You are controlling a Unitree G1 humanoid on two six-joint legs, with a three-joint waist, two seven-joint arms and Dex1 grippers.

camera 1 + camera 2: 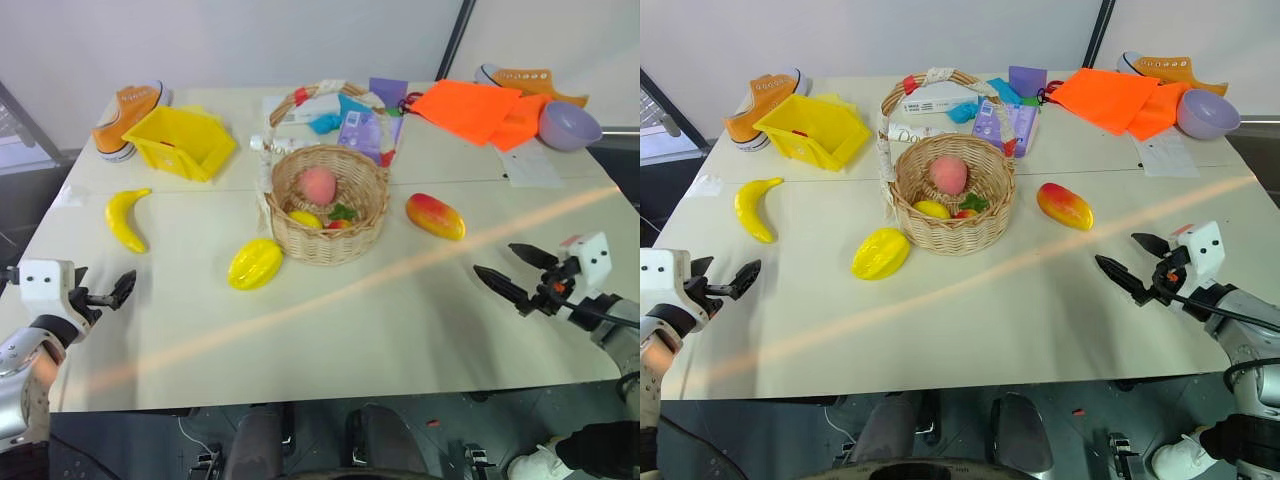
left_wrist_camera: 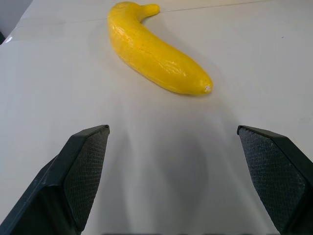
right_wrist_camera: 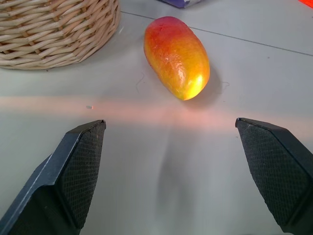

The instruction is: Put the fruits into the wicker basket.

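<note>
The wicker basket [image 1: 329,203] sits in the middle of the bench [image 1: 350,310], with a few small toy fruits inside. The banana [image 1: 126,217] lies far to its left. The ridged yellow fruit [image 1: 255,263] lies just beside the basket's left front. The mango [image 1: 435,216] lies near its right side. The left claw [image 1: 108,294] is wide open and holds nothing, near the banana. The right claw [image 1: 518,273] is wide open too, empty, pointing at the mango.
</note>
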